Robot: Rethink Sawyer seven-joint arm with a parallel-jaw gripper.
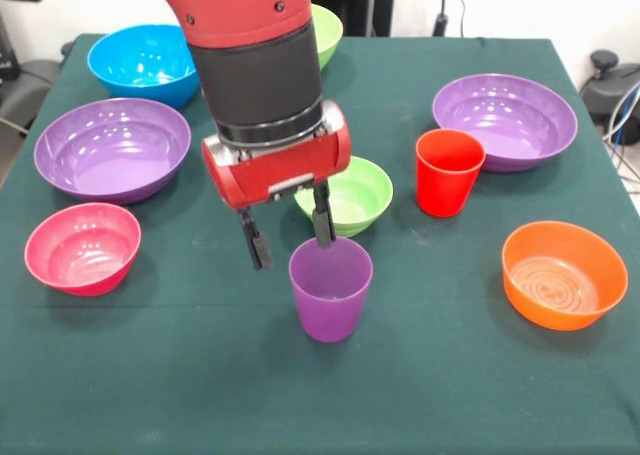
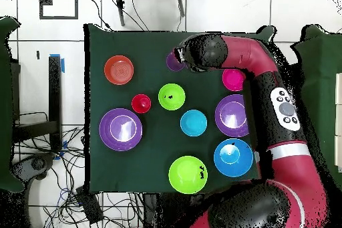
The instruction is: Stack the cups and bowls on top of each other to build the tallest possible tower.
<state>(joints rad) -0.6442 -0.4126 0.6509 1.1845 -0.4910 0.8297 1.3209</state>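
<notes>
The translucent purple cup (image 1: 330, 288) stands upright near the front middle of the green table (image 1: 200, 395). My gripper (image 1: 290, 240) hangs open just beside and behind its rim. One black finger (image 1: 322, 225) is at the cup's far rim and the other finger (image 1: 256, 247) is off to the left of it. The red cup (image 1: 448, 170) stands apart to the right, and a small lime green bowl (image 1: 352, 193) sits right behind the purple cup. In the overhead view the arm partly covers the purple cup (image 2: 174, 62). Nothing is stacked.
Bowls ring the table: pink (image 1: 83, 247), wide purple (image 1: 112, 147), blue (image 1: 145, 63), lime green (image 1: 328, 30), second wide purple (image 1: 505, 120), orange (image 1: 565, 273). A small blue bowl (image 2: 194, 123) shows from overhead only.
</notes>
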